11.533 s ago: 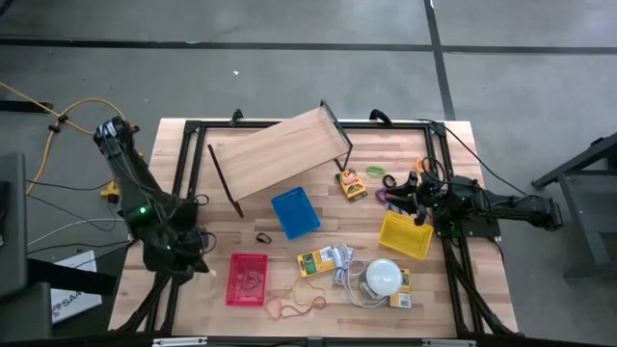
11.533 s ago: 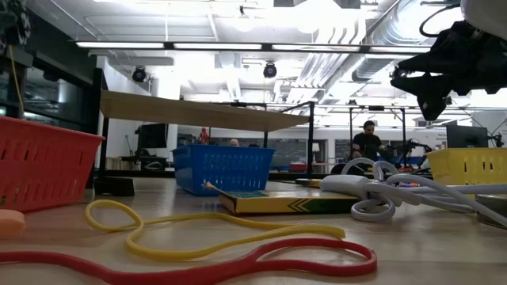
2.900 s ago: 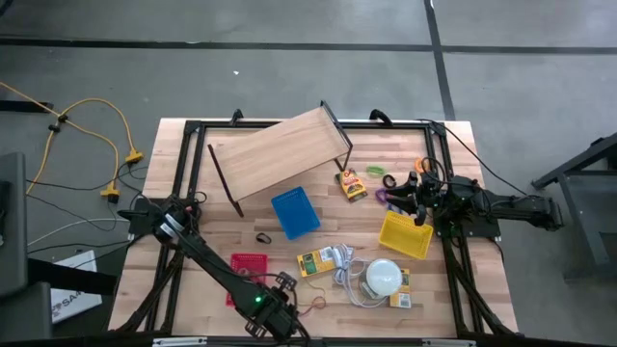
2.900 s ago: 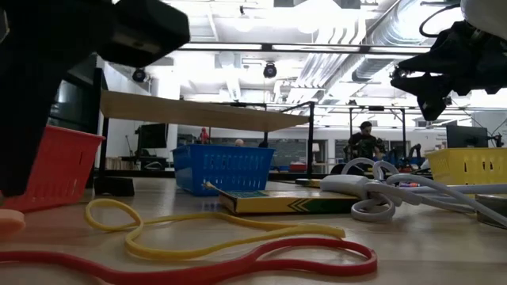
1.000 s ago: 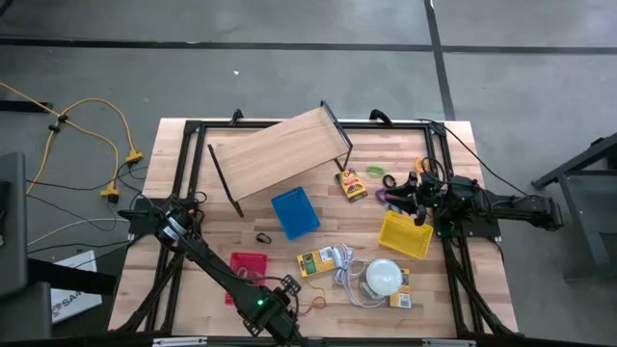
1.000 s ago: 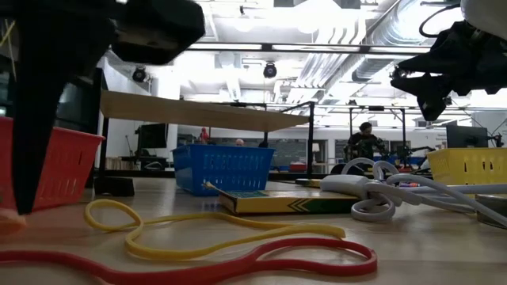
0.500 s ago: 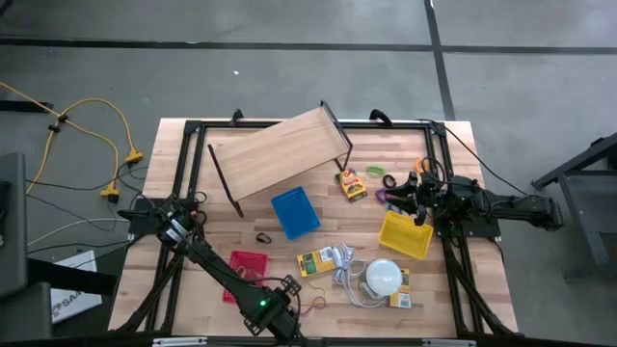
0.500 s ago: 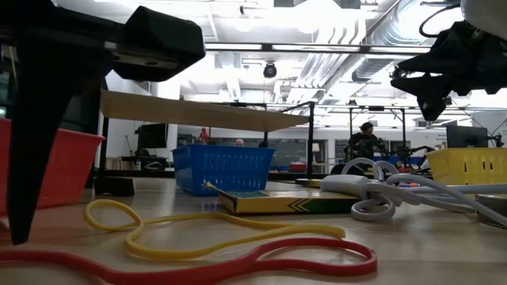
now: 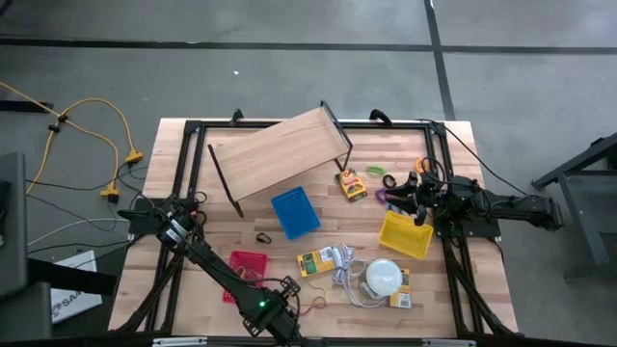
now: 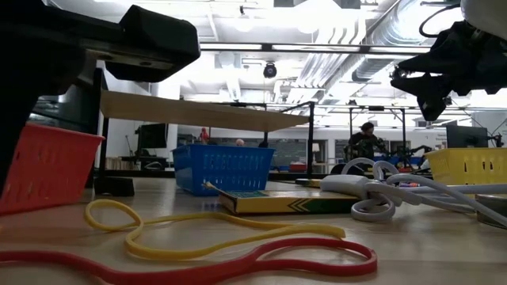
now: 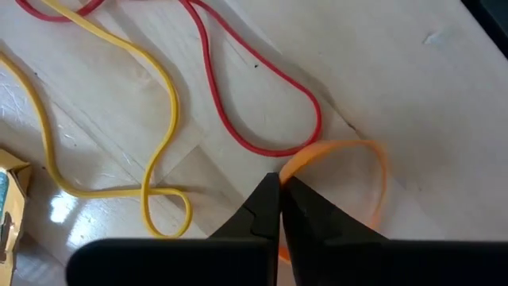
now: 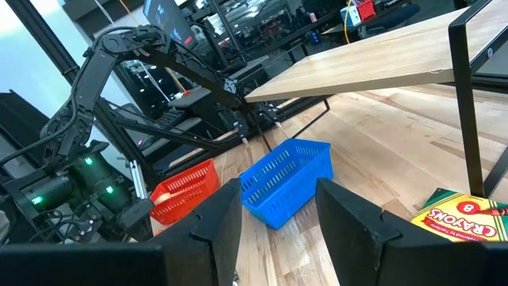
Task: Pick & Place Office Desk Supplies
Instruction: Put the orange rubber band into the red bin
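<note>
My left gripper [image 11: 279, 189] is low over the table's near edge [image 9: 285, 310] and is shut on an orange rubber band [image 11: 373, 163]. Beside it a red band [image 11: 262, 119] and a yellow band [image 11: 163, 111] lie flat on the wood, also in the low view: the red band [image 10: 238, 265], the yellow band [image 10: 198, 226]. My right gripper [image 12: 278, 230] is open and hovers at the table's right [image 9: 410, 200], above the yellow basket [image 9: 405, 234]. A yellow-green packet [image 9: 316, 261] lies at mid-table. A crayon box [image 9: 352, 183] lies farther back. My left gripper pinches the orange band's strand [image 11: 295, 163] between its two fingertips, coming from above and pointing down. One strand is in the pinch, and the rest of the loop curves away beside the fingers. Whether the loop is clear of the table, I cannot tell.
A red basket [image 9: 246, 275], a blue basket [image 9: 295, 212] and a tilted wooden shelf on black legs [image 9: 280, 149] stand toward the left and far side. A white dome with a white cord [image 9: 383, 277] sits near the packet. Small coloured pieces [image 9: 386, 183] lie by the right arm.
In the low view my left gripper has come down into view at the left. The orange band end that lay at the bottom left of that view no longer shows there. My right arm has kept still.
</note>
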Robot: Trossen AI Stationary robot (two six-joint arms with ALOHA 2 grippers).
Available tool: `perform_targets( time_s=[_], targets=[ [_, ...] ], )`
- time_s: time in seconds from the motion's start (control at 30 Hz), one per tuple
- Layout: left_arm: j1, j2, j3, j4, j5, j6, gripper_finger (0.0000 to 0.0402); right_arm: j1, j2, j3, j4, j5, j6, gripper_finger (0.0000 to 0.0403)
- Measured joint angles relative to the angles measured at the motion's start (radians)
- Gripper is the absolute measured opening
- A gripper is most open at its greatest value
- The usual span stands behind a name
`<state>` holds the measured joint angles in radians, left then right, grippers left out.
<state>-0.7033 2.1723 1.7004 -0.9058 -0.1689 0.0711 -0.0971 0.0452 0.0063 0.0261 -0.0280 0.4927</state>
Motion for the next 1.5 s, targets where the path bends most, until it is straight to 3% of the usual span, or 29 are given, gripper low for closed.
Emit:
perform_targets(
  time_s=[0.3,0.53,0.93,1.17,1.5],
  targets=[
    [0.000,-0.005,0.000,-0.003,-0.008,-0.010,0.0002,0.000,0.000,0.000,0.000,0.000,0.000,0.0150],
    [0.002,-0.082,0.000,-0.011,-0.009,-0.032,0.0001,0.000,0.000,0.000,0.000,0.000,0.000,0.0150],
    [0.014,-0.167,0.000,-0.028,-0.014,-0.178,0.0001,0.000,0.000,0.000,0.000,0.000,0.000,0.0150],
    [0.024,-0.178,0.000,-0.143,-0.025,-0.332,0.0001,0.000,0.000,0.000,0.000,0.000,0.000,0.0150],
    [0.017,-0.290,0.000,-0.246,-0.098,-0.483,0.0001,0.000,0.000,0.000,0.000,0.000,0.000,0.0150]
  ],
)
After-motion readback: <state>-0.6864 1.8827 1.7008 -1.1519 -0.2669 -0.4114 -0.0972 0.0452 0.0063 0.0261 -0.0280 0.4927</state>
